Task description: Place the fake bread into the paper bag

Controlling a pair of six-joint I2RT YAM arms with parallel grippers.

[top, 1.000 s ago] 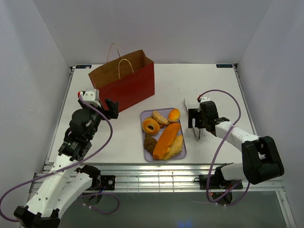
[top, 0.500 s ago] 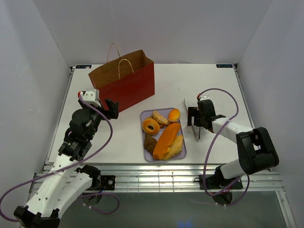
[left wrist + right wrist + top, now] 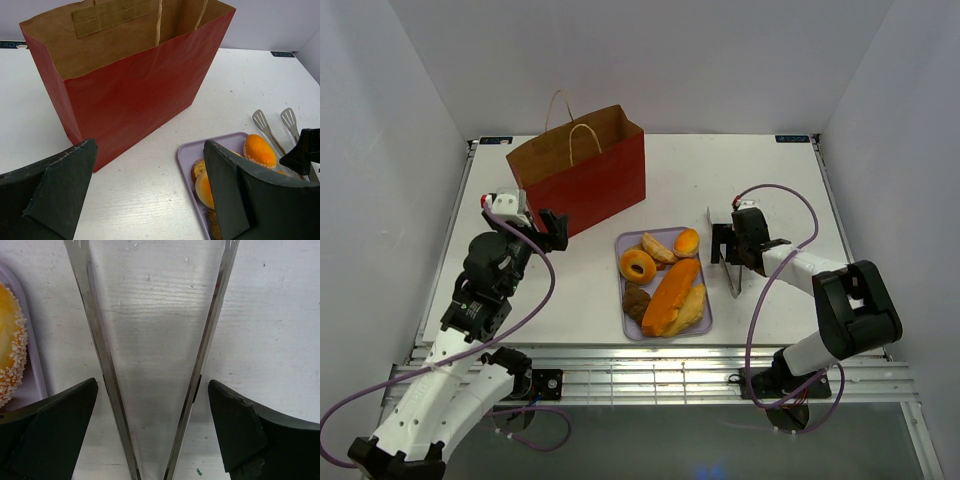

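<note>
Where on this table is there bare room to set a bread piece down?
Bare: the far right stretch between the paper bag and the right edge of the table, beyond the tongs; the near-left strip between the left gripper and the tray. Crowded: the tray, full of fake bread, and the tongs under the open right gripper.

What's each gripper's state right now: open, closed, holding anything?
Left gripper: open, empty, facing the red paper bag.
Right gripper: open, its fingers either side of the metal tongs, holding nothing.
</note>
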